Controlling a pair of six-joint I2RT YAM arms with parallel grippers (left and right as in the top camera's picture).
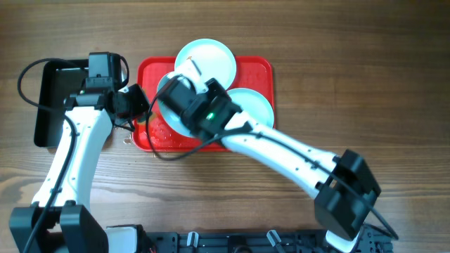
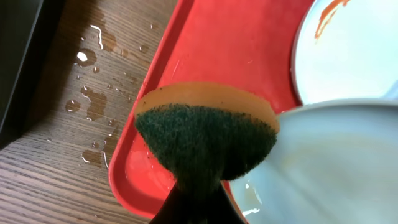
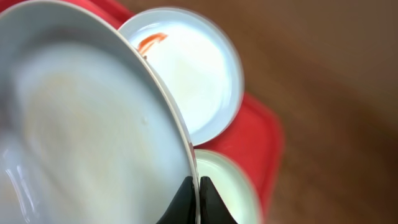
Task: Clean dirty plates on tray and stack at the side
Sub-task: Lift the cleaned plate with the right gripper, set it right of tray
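Left gripper [image 2: 194,202]: fingers pressed together on a sponge [image 2: 205,134], green scouring side facing the camera, over the tray's left rim.
Right gripper [image 3: 196,199]: pinching the rim of the held plate [image 3: 81,124].
Held plate: tilted above the tray [image 2: 236,43], its rim right beside the sponge.
Smeared plate [image 3: 193,74]: flat at the tray's far edge, with an orange streak near its rim.
Third plate [image 1: 253,105]: lying on the tray's right side.
Black pan [image 1: 56,98]: left of the tray, apart from it.
Water drops [image 2: 87,99]: on the table [image 1: 351,70] between tray and pan.
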